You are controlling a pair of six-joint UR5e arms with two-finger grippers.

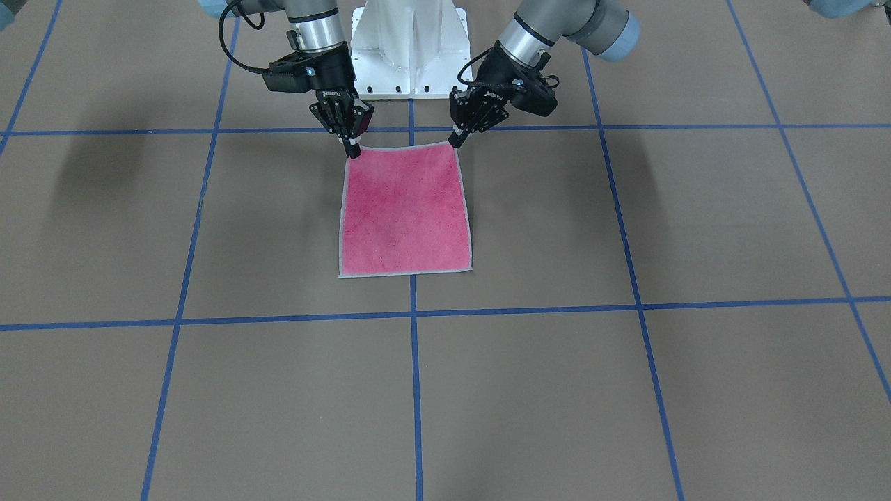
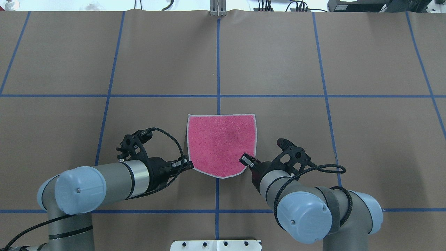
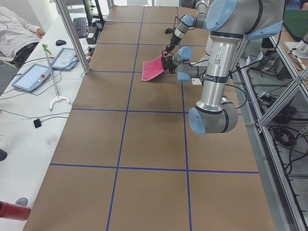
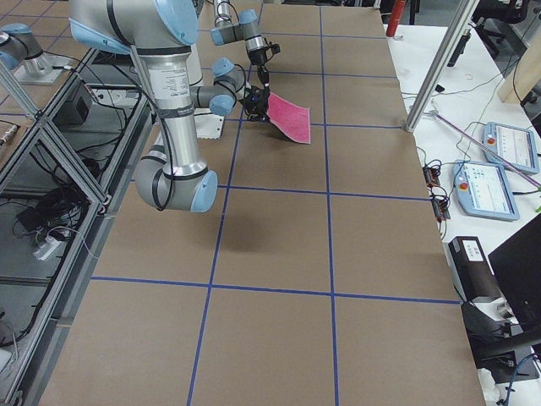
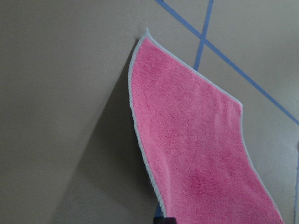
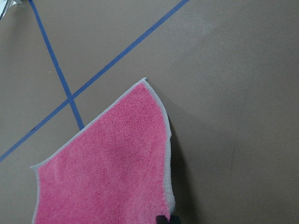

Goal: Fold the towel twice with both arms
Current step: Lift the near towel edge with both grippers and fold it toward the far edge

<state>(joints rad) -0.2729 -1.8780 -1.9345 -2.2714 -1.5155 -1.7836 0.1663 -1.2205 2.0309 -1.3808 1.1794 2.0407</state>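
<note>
Two towel (image 1: pixel 407 212) corners pinched: left claw (image 1: pixel 456 141), right claw (image 1: pixel 353 149).

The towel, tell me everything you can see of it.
The towel is a small pink square of terry-like cloth with a light grey hem. The left gripper and right gripper each pinch a robot-side corner, holding that edge raised; the far edge rests on the brown table. It slopes, unfolded.

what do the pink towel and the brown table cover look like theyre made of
Towel: looks like terry or microfibre cloth, matte; fuzzy nap, stitched light grey hem, and it drapes limp where its corners are lifted.
Table cover: probably brown kraft paper, matte; flat, with faint creases in the wrist views.
Grid lines: likely blue tape, thin stuck-on strips.
</note>
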